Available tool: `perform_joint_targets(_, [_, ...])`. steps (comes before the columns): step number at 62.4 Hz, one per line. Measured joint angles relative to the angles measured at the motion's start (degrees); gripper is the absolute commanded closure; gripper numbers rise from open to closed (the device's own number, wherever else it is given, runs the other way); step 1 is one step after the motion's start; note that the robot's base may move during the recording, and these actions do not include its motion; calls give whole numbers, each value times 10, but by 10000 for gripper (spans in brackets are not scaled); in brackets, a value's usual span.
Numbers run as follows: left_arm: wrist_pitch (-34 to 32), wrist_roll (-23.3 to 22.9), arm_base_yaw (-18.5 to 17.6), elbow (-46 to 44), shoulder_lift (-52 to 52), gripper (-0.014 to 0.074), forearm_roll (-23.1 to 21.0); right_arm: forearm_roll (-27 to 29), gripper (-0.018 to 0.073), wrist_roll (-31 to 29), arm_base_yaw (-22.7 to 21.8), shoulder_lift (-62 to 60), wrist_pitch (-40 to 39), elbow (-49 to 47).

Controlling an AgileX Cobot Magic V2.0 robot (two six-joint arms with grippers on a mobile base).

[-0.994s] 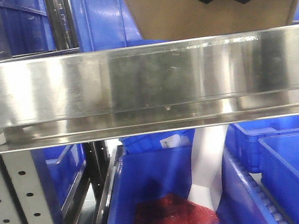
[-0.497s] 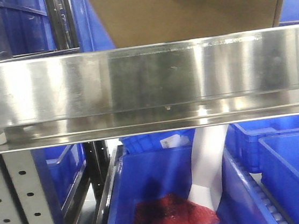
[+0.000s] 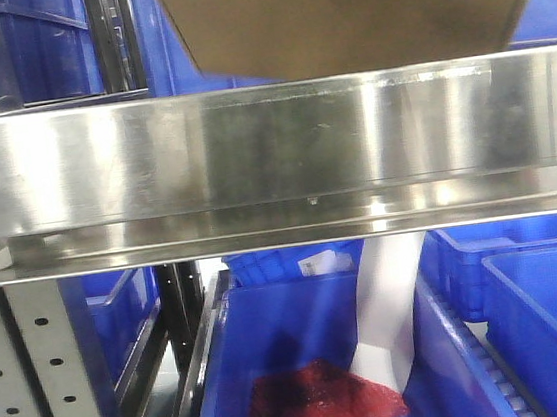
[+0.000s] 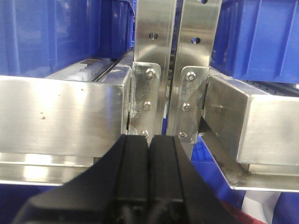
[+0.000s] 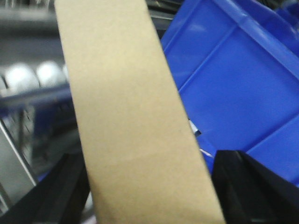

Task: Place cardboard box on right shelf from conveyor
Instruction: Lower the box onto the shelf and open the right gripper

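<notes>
The cardboard box [image 3: 357, 13] had slid leftward above the right shelf [image 3: 271, 144] lip; the right gripper [image 5: 149, 186] clamped it, seemingly nearing set-down; the left gripper [image 4: 148, 154] was pressed together, empty.

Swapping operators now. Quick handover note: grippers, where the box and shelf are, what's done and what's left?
Left gripper: shut, empty, parked facing the rack uprights.
Right gripper: shut on the cardboard box, fingers either side.
In the front view the box is tilted above and behind the right shelf front lip; whether it touches the shelf cannot be seen.
Done: box picked up and brought to the shelf.
Left: set it down, release, withdraw.
</notes>
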Motion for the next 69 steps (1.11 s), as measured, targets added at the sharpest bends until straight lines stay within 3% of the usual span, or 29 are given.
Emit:
perform_joint_targets(12, [0,0,0,0,0,715,0,5,-48,125,0,-29,0,0])
perform_joint_targets(36, [0,0,0,0,0,715,0,9,-22,185,0,-36,15,0])
perform_joint_targets(40, [0,0,0,0,0,715,0,7,34,218,0,-44,15,4])
perform_joint_targets(48, [0,0,0,0,0,715,0,-24,246,303,0,-70,6,25])
perform_joint_targets(55, [0,0,0,0,0,715,0,-62,526,362,0,-106,-7,58])
perform_joint_targets(69, [0,0,0,0,0,715,0,-93,524,384,0,-171,-12,99])
